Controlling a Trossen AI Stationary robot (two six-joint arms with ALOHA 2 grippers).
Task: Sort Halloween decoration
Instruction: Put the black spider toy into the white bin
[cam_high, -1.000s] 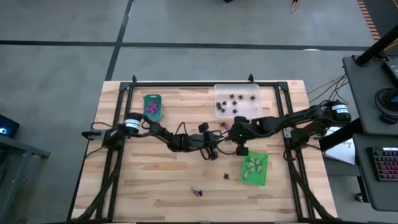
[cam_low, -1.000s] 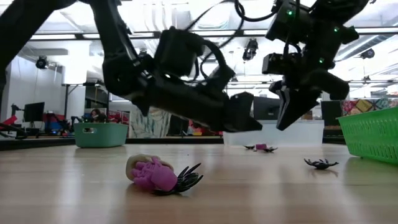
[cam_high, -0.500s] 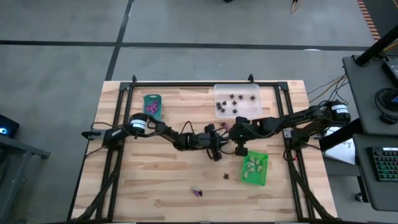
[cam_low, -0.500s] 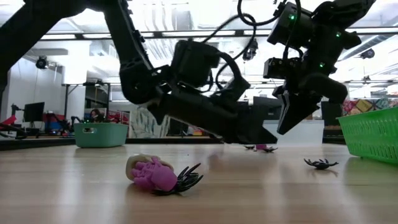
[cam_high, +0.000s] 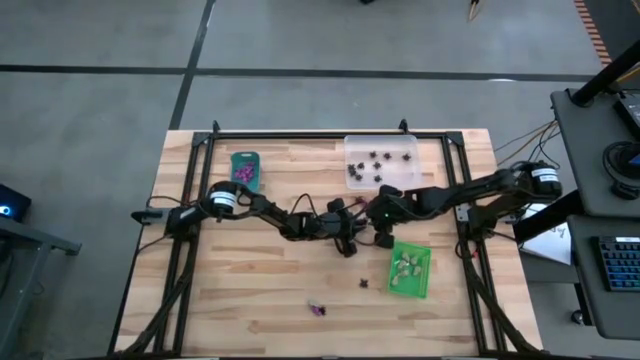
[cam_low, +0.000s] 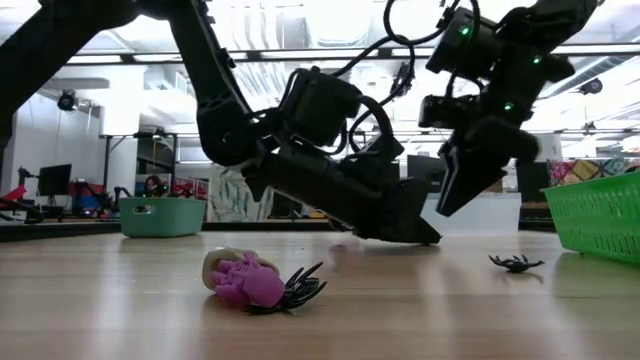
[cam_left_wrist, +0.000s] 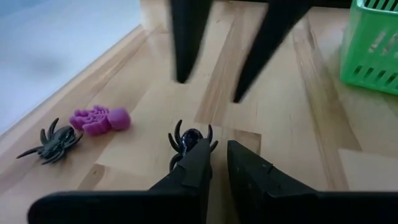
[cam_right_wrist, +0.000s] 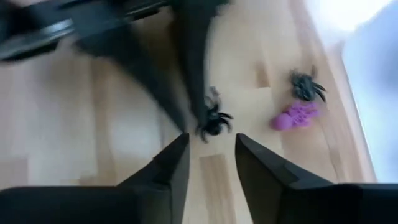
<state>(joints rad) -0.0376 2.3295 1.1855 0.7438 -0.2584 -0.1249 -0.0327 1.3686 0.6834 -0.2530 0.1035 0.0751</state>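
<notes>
**Both claws nosing in on one black spider, mid-bench**

Left claw (cam_left_wrist: 214, 163) is down low at the middle of the bench (cam_high: 250, 290), fingers nearly together with just a thin slit between them, tips right at a black spider (cam_left_wrist: 188, 139) lying flat on the wood. From the left wrist view the spider sits just off the fingertips, touching or as good as; I can't tell if it's actually pinched, it looks like it's still lying on the bench.

Right claw (cam_right_wrist: 208, 146) comes at the same spider (cam_right_wrist: 214, 121) from the other side, hanging just above it with its fingers parted and nothing between them. In the high view the two claws meet almost tip to tip (cam_high: 362, 232).

Going outward: a purple trinket (cam_left_wrist: 99, 119) and a second black spider (cam_left_wrist: 51, 142) lie side by side just beside that spot, toward the clear tray (cam_high: 381, 161). That tray already holds a bunch of black pieces. The teal tray (cam_high: 245, 170) at the back on the left arm's side has purple ones in it, and the bright green tray (cam_high: 410, 270) near the right arm holds pale cream-green ones.

Loose stuff at the front of the bench: a black piece (cam_high: 364, 283) just beside the green tray, and further front a little clump (cam_low: 255, 279) of purple, cream and black trinkets touching each other, well apart from both claws.
</notes>
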